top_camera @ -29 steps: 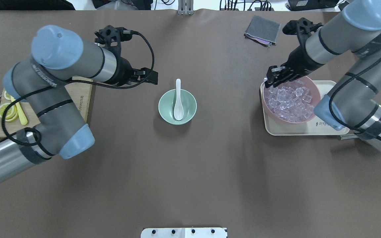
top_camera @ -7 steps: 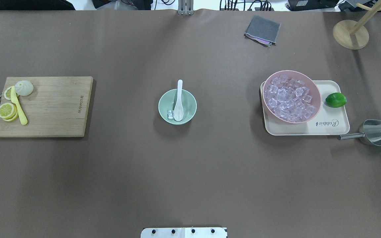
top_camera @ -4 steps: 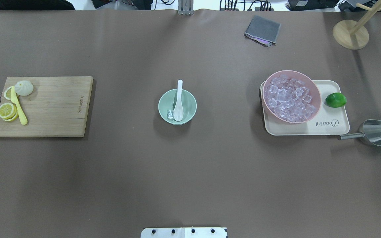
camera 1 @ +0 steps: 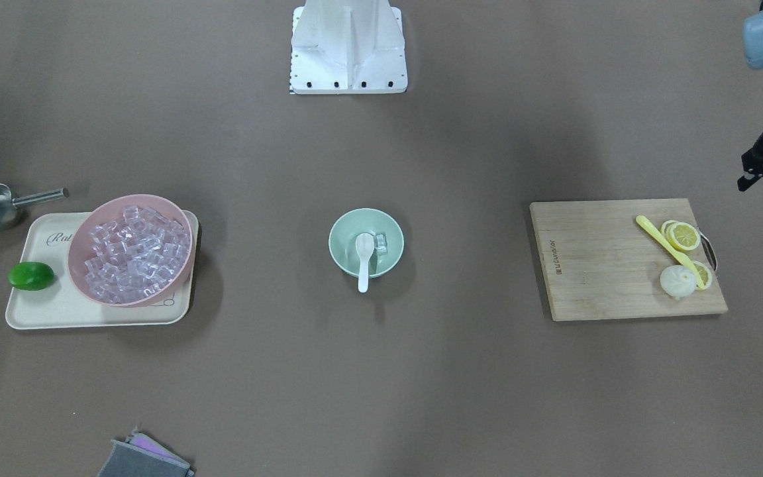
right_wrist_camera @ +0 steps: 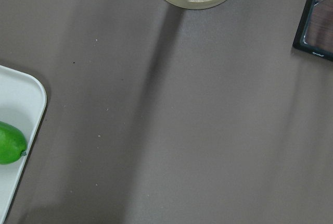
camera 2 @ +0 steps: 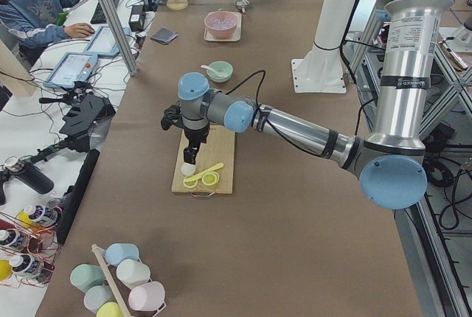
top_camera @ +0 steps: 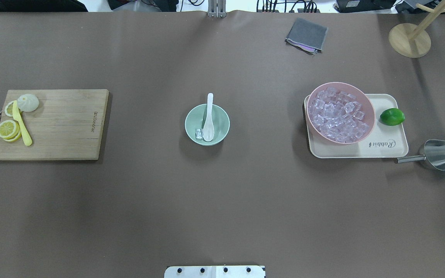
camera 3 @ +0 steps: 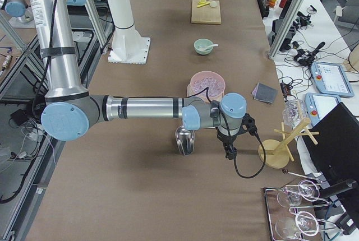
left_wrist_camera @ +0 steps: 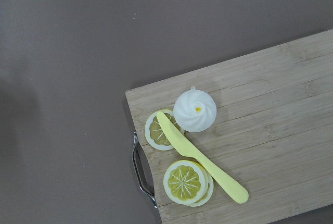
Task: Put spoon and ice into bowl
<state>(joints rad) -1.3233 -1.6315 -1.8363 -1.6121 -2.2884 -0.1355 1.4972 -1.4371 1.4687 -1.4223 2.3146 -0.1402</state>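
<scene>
The mint-green bowl (top_camera: 191,117) stands at the table's middle, also in the front view (camera 1: 343,232). The white spoon (top_camera: 208,119) lies in it, scoop down, handle over the far rim (camera 1: 363,258). One clear ice cube (top_camera: 199,133) lies in the bowl beside the scoop (camera 1: 379,242). More ice (top_camera: 338,116) fills the pink bowl (top_camera: 372,112) at the right. My left gripper (camera 2: 193,147) hangs over the cutting board's end. My right gripper (camera 3: 230,148) hangs past the tray near the wooden stand. The left one is open; I cannot tell whether the right one is open or shut.
A wooden cutting board (top_camera: 60,123) at the left carries lemon slices (top_camera: 8,129), a yellow knife (top_camera: 21,125) and a white bun (top_camera: 28,102). A cream tray (top_camera: 384,148) holds the pink bowl and a lime (top_camera: 392,116). A metal scoop (top_camera: 439,154), grey cloth (top_camera: 306,34) and wooden stand (top_camera: 410,38) lie right.
Both arms have drawn back out of the overhead view since four seconds ago. An ice cube now lies in the green bowl beside the spoon. Nothing on the table moved in the last second.
</scene>
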